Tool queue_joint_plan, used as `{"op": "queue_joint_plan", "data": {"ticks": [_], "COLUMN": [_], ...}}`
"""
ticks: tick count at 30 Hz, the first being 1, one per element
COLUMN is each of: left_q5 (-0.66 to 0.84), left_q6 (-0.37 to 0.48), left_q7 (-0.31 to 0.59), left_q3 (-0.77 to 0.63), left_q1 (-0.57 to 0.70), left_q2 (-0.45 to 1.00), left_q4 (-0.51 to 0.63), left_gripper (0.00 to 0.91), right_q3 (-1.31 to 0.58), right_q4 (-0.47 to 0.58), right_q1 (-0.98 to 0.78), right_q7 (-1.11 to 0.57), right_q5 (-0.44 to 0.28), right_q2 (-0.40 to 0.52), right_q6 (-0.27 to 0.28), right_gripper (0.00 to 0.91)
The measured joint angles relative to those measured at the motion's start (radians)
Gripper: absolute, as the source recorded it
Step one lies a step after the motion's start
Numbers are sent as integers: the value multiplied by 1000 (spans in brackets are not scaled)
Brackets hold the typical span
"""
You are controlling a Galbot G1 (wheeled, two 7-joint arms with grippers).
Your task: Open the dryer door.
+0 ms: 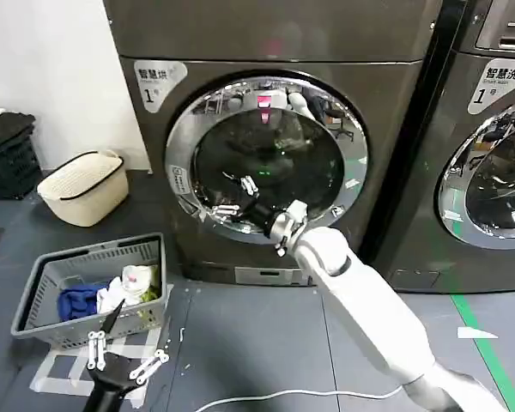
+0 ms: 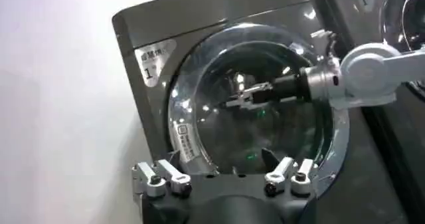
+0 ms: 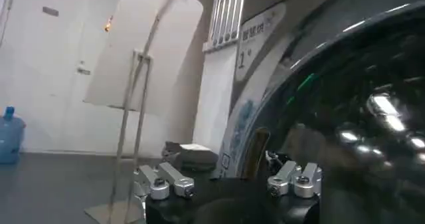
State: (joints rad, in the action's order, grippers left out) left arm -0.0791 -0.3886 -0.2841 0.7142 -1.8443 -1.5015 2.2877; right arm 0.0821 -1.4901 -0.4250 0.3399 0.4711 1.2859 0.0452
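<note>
The dryer (image 1: 266, 51) marked "1" has a round dark glass door (image 1: 270, 159) with a chrome rim, lying against the front panel. My right arm reaches to the door's lower left. The right gripper (image 1: 239, 196) is open, its fingertips spread just in front of the glass near the rim. The left wrist view shows this right gripper (image 2: 242, 99) in front of the door glass (image 2: 265, 132). In the right wrist view the door rim (image 3: 246, 122) stands close beside one dark finger (image 3: 255, 153). My left gripper (image 1: 112, 356) hangs open and low at the front left, holding nothing.
A grey laundry basket (image 1: 43, 283) with clothes sits on the floor at the left, right behind the left gripper. A cream basket (image 1: 84, 189) stands farther back. A second machine (image 1: 489, 172) stands to the right. A white cable (image 1: 283, 395) lies on the floor.
</note>
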Motion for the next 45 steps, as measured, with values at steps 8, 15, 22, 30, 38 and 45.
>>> {"op": "queue_joint_plan", "data": {"ticks": [8, 15, 22, 30, 38, 45], "left_q5": [-2, -6, -10, -12, -15, -15], "left_q6": [-1, -3, -6, -10, -15, -17], "left_q7": [0, 0, 0, 0, 0, 0], "left_q3": [0, -1, -1, 0, 0, 1], "left_q1": [-3, -6, -9, -15, -21, -24], "left_q2": [-2, -6, -7, -9, -11, -14], "left_q4": [6, 10, 16, 21, 23, 25], "left_gripper": [907, 907, 907, 907, 907, 907], "right_q3": [13, 23, 26, 30, 34, 43], "right_q4": [53, 101, 145, 199, 250, 292], "right_q1": [24, 46, 63, 85, 106, 130], "right_q7": [1, 4, 6, 11, 24, 35], "right_q5": [-6, -13, -26, -36, -48, -56], "right_q2": [31, 57, 80, 104, 128, 151], "right_q6": [-2, -3, -10, -21, -24, -31], "right_gripper": [907, 907, 907, 907, 907, 907]}}
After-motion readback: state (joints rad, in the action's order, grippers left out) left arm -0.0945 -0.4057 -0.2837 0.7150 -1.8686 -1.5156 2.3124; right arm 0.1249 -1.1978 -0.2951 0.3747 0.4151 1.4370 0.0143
